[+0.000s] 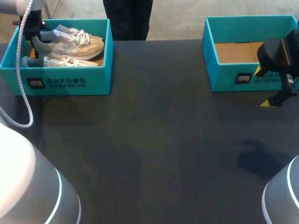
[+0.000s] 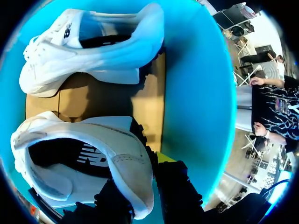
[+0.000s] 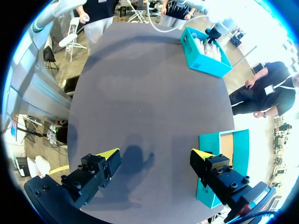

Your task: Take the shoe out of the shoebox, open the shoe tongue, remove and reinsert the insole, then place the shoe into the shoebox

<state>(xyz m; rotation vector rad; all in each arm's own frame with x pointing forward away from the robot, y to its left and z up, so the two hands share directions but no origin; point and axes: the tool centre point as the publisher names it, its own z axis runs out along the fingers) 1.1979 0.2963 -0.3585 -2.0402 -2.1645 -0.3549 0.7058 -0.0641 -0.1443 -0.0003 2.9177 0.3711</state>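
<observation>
Where the left arm blocks the head view: the left end effector [image 2: 142,182] is down in the rear outer corner of the left shoebox [image 1: 70,81]. Only its dark body shows there, with a white cable [image 1: 18,79] hanging across the box in front of it.
Left end effector, grip: in the left wrist view the heel of the near shoe [image 2: 117,158] covers much of it. It is clamped on that heel.
Near shoe: white, lying inside the left shoebox with its opening turned toward the wrist camera and a dark insole showing inside. Its heel collar is right at the left end effector; the part under the arm is cut off.
Second shoe [image 2: 93,46]: also in the left shoebox, ahead of the left end effector, with a strip of the cardboard floor showing between the two shoes.
Matching the views: I cannot tell which shoe in the head view is the one at the end effector.
Right shoebox [image 1: 224,74]: at the far right of the counter [image 1: 154,140], showing only its cardboard floor. Its outer end is hidden by the right arm and the view's edge.
Right end effector [image 3: 154,154]: fingers wide apart with nothing between them, above bare counter just in front of the right shoebox. It is well apart from both shoes, and the head view shows both yellow tips.
</observation>
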